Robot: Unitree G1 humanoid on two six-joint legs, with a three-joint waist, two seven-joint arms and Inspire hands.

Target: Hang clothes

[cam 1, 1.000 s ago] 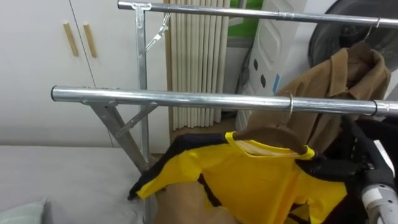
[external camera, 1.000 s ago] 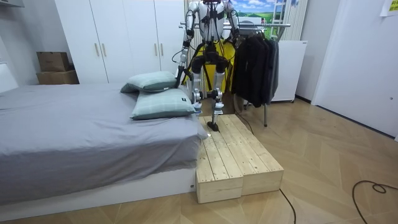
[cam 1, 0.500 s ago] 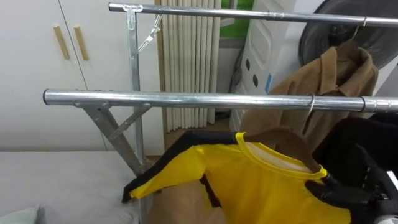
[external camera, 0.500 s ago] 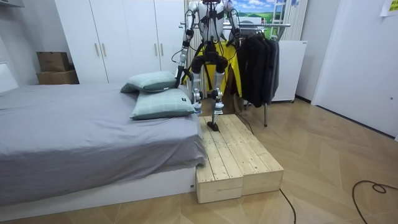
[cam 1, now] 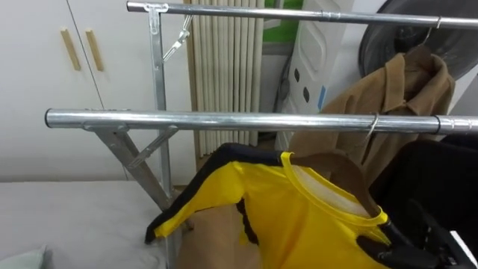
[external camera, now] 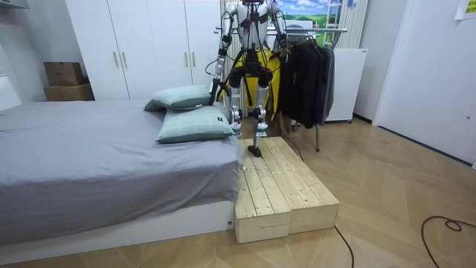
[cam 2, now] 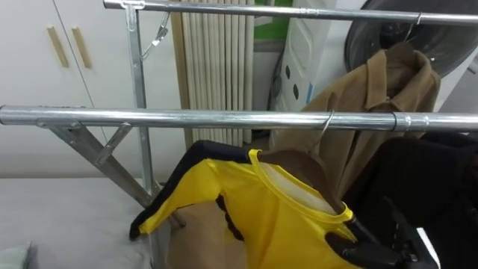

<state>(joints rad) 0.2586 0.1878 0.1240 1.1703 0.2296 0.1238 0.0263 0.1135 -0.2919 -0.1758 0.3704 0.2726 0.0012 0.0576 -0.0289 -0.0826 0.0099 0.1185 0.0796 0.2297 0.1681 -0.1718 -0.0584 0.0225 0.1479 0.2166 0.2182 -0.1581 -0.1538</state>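
Bedroom: white wardrobes [cam 1: 45, 90] to the left, ribbed curtain [cam 1: 228, 75] behind the rack. Robot stands at the far end of the wood platform [external camera: 286, 186], by the bed [external camera: 89, 156] corner and pillows [external camera: 190, 123], facing the rack.

Near rail [cam 1: 209, 119] runs straight across, far rail [cam 1: 299, 13] above and behind it. Yellow shirt [cam 1: 299, 217] with black trim sits on a wood hanger [cam 1: 340, 164]. Its hook [cam 1: 371, 128] is over the near rail, just left of the rail joint. Shirt hangs tilted, left sleeve pointing down toward the bed.

Near rail is bare from its left end to the hook, with only a diagonal brace [cam 1: 138, 161] below. Right side is tight: black clothes [cam 1: 433, 179] just beside the shirt, brown coat [cam 1: 388, 97] behind on the far rail.

Right hand [cam 1: 437, 235] is at lower right, at the shirt's right shoulder; it is open, not gripping. Left hand [external camera: 215, 89] hangs low at the robot's side, too small to read.
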